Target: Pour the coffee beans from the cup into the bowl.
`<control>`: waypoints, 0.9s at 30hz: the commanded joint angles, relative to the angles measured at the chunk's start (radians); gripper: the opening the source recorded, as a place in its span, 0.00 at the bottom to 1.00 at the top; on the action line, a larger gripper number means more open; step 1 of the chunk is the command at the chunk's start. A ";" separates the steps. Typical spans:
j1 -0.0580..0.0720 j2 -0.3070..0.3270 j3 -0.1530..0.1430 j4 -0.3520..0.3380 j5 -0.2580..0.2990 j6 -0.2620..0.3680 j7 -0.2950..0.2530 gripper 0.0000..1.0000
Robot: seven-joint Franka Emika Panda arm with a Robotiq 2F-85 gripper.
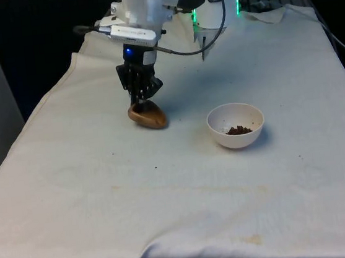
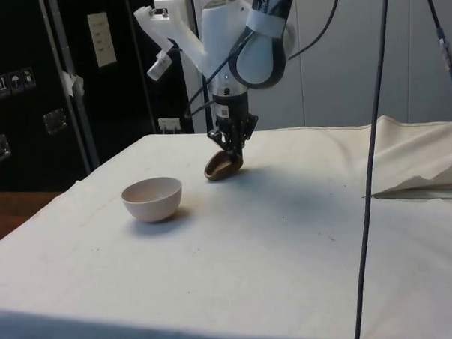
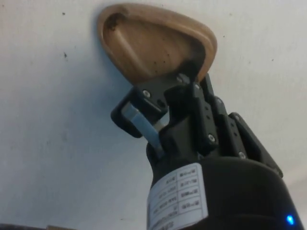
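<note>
**Cup tilted on the cloth in the gripper's pinch, beans in the bowl**

The gripper comes down from above and its fingers are closed to a narrow gap on the rim of the cup, one finger inside the rim and one outside. In the wrist view the cup is a brown wooden one with an empty, smooth hollow, its mouth turned towards the camera. It is tilted on its side, with its lower edge touching the cloth or just above it; which one I cannot tell.

In the front view the cup sits at about 11 o'clock from the table's middle, and the bowl lies near it at about 3 o'clock from the cup, apart from it. The bowl is white and upright, with a small heap of dark beans on its bottom.

In the side view the gripper holds the cup at about 2 o'clock from the bowl, further back on the table. From there the bowl's inside is hidden by its wall.

A few tiny dark specks dot the cloth around the cup, and a faint brown stain shows at the cloth's near edge in the front view.
</note>
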 commanded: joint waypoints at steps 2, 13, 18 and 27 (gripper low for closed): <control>0.000 0.001 0.000 0.000 0.013 0.001 -0.009 0.01; -0.028 0.000 0.046 -0.009 0.195 0.029 -0.152 0.01; -0.030 -0.001 0.051 -0.008 0.261 0.029 -0.207 0.01; -0.010 0.002 0.031 -0.005 0.357 0.022 -0.289 0.01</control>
